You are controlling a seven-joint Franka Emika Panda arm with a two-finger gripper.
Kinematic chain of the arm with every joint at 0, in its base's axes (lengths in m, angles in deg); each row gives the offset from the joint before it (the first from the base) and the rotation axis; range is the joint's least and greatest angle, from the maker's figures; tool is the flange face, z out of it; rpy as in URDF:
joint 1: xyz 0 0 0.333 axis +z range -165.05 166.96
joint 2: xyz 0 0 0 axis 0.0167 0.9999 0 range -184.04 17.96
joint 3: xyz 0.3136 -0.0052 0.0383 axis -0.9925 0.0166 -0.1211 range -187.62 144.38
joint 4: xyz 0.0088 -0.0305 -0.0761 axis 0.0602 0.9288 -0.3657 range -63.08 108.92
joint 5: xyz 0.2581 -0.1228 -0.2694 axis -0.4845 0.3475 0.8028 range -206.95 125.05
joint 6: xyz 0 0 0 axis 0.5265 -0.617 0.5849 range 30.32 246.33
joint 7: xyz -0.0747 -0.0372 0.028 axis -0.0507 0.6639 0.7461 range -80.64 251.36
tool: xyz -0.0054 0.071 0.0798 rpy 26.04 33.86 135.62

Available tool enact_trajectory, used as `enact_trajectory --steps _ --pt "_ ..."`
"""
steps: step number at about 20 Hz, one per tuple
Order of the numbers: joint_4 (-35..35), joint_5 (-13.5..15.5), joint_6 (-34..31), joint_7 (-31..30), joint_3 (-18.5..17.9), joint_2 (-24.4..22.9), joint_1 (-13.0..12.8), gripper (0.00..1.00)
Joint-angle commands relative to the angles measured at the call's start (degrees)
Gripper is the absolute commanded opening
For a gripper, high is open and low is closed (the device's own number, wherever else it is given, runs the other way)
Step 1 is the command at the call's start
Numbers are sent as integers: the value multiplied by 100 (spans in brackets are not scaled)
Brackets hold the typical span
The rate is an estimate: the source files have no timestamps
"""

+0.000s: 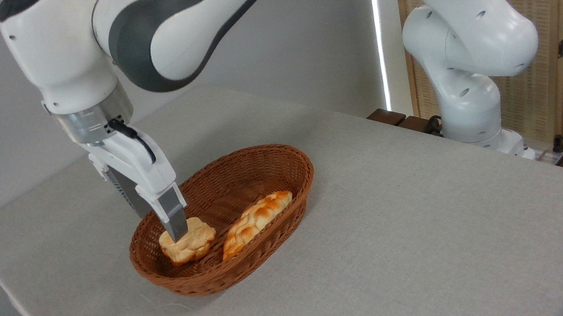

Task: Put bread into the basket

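Note:
The bread (193, 244), a small lobed golden bun, lies inside the left end of the oval wicker basket (282, 161) and rests on its floor. My gripper (165, 225) hangs straight above the bun's left part. Its fingers stand apart. The near fingertip (177, 229) sits at the level of the bun's top, over the bun rather than down its side. The far finger is dark and its tip is partly hidden behind the near one. I see nothing clamped between the fingers.
A longer braided loaf (258, 221) lies in the basket to the right of the bun. The grey cloth-covered table (415, 227) has its left edge well to the left of the basket. The arm's white base (472, 107) stands at the back right, with cables beside it.

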Motion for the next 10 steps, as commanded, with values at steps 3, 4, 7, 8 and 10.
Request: enact_trajectory --steps 3,4,7,8,10 --pt "-30 -302 -16 122 -577 -380 1 100" --pt "-21 -302 -16 296 -726 -441 1 100" --pt "-21 -285 -34 824 -965 -538 1 100" --pt "-21 -241 -51 877 -1035 -574 1 100" --pt "-21 -215 -60 869 -1053 -583 1 100"
